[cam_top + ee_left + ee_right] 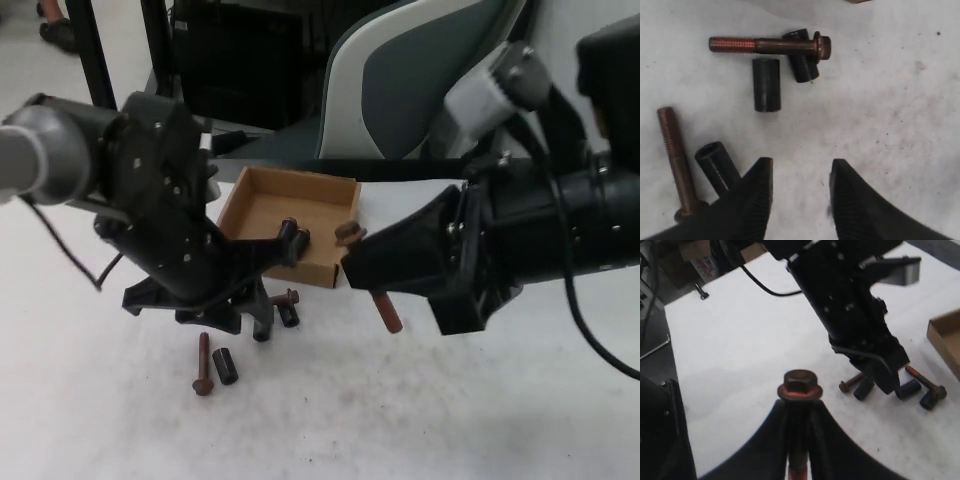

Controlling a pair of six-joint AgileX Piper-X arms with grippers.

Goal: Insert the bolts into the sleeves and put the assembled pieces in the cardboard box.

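My left gripper (801,175) hangs open just above the bench, over loose parts. Ahead of it lie a copper bolt (770,45) across one black sleeve (802,67), and a second sleeve (766,84) on its own. Another bolt (675,160) and sleeve (715,165) lie beside one finger. My right gripper (800,407) is shut on a bolt (800,385), head up, held in the air near the cardboard box (262,180); its threaded end (388,312) sticks out below. Two dark pieces lie inside the box.
The left arm (850,305) stands over the parts, close to the box's front wall. White bench stretches out in front of both arms. A chair (420,70) and a black frame (90,50) stand behind the bench.
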